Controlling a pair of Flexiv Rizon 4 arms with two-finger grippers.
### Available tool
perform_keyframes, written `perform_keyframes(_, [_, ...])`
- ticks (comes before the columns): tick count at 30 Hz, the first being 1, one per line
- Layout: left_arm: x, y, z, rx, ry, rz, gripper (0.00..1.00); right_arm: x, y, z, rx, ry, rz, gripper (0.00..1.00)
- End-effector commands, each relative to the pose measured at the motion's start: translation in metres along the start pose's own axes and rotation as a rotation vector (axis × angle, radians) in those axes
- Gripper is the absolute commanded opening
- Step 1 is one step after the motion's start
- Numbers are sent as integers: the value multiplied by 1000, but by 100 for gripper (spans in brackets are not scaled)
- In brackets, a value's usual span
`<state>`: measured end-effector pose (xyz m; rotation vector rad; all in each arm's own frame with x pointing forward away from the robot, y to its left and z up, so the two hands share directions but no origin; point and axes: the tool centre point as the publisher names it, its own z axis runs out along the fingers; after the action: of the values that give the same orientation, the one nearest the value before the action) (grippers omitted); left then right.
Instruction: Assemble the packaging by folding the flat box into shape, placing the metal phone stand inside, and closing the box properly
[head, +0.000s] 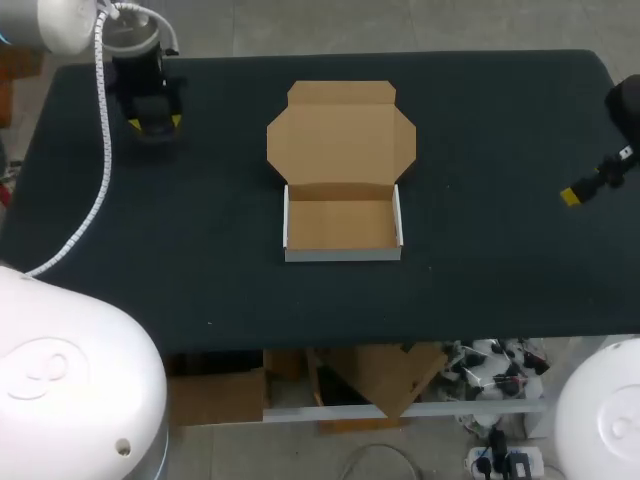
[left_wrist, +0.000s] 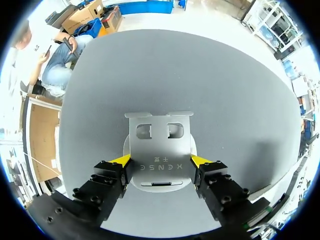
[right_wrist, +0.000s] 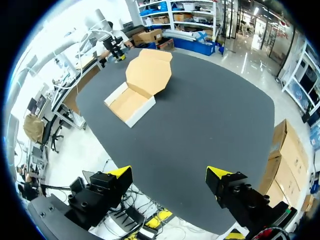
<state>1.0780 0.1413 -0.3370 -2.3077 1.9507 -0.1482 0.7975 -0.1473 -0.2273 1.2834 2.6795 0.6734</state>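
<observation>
The cardboard box (head: 343, 228) stands folded into a tray at the table's middle, its lid (head: 340, 135) open and laid back flat toward the far side. The box is empty inside. At the far left my left gripper (head: 154, 122) points down at the table. In the left wrist view its fingers (left_wrist: 160, 161) press both sides of the silver metal phone stand (left_wrist: 160, 145), which is held above the dark tabletop. My right gripper (head: 585, 190) hangs open over the table's right edge, with nothing between its fingers (right_wrist: 169, 175). From there the box (right_wrist: 132, 97) lies far ahead.
The black table (head: 500, 280) carries only the box. Wide bare surface lies between the left gripper and the box, and between the box and the right gripper. My left arm (right_wrist: 112, 47) shows beyond the box in the right wrist view.
</observation>
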Motion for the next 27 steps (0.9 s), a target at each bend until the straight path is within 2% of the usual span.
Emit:
perform_keyframes(1, [2, 16, -13, 84, 0, 11, 0, 13, -10, -3, -112, 50, -239, 100])
perform_keyframes(4, [5, 23, -17, 86, 3, 20, 0, 20, -14, -3, -136, 73, -324, 100])
perform_keyframes(10, [10, 34, -21, 92, -2, 34, 0, 40, -27, -5, -221, 184, -513, 100])
perform_keyframes(13, [12, 39, -22, 92, -3, 37, 0, 47, -31, -2, -178, 235, -573, 100])
perform_keyframes(15, [12, 42, -22, 92, -3, 40, 0, 50, -34, 1, -135, 245, -577, 100])
perform_keyframes(27, [15, 53, -31, 90, -5, 63, 0, 50, -34, 1, -135, 245, -577, 100])
